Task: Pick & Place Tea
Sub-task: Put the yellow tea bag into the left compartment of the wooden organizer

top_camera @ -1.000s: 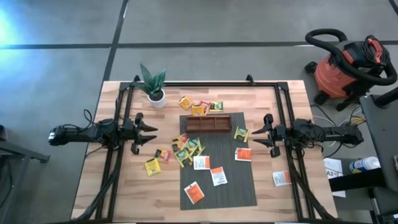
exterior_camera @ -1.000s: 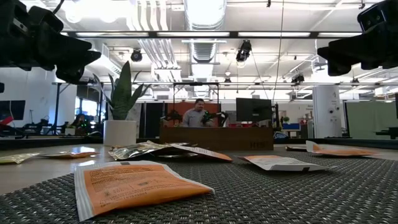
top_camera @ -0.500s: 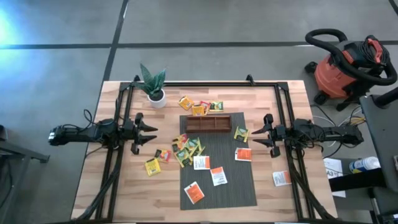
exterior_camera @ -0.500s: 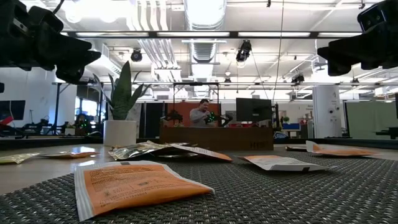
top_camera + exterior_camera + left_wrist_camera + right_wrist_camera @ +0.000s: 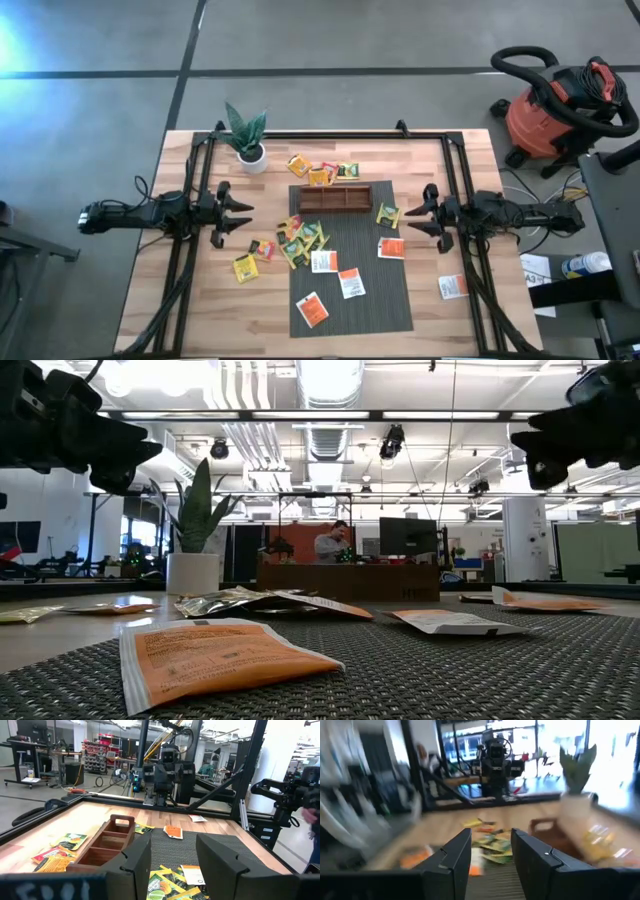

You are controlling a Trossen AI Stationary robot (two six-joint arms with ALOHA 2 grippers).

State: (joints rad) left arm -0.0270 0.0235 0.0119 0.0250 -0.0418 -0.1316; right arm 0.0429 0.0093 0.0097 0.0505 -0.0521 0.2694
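The wooden tray (image 5: pixel 334 199), long and brown with compartments, lies at the far edge of the grey mat (image 5: pixel 385 300) in the middle of the table (image 5: pixel 200 300); everything else is placed from it here.

The tea sachets (image 5: pixel 303 238) are scattered around the tray, none held and none visibly inside it. A loose heap of yellow and green ones sits just in front of the tray's left end, spilling off the mat's left edge, with two more yellow ones (image 5: pixel 245 267) farther out on the bare wood. Another small group (image 5: pixel 322 172) lies behind the tray, toward the potted plant (image 5: pixel 247 140). One green-yellow sachet (image 5: pixel 388 215) lies just beside the tray's right end. White-and-orange sachets (image 5: pixel 350 283) are spread on the mat in front of the tray, and one (image 5: pixel 452 287) lies off the mat on the wood, well to the right.

The left pincer (image 5: pixel 236 215) hangs above the table well to the left of the tray, pointing toward it, its fingers (image 5: pixel 135 865) apart with nothing between them. The right pincer (image 5: pixel 420 216) hangs to the right of the tray, near the sachet at that end, also facing the tray; its fingers (image 5: pixel 451 857) stand apart and hold nothing.

From table height, an orange sachet (image 5: pixel 215 656) lies flat on the mat nearest the camera, and a person (image 5: pixel 329 546) shows behind a counter far back in the room. A red vacuum cleaner (image 5: pixel 555 110) stands on the floor beyond the table's far right corner.
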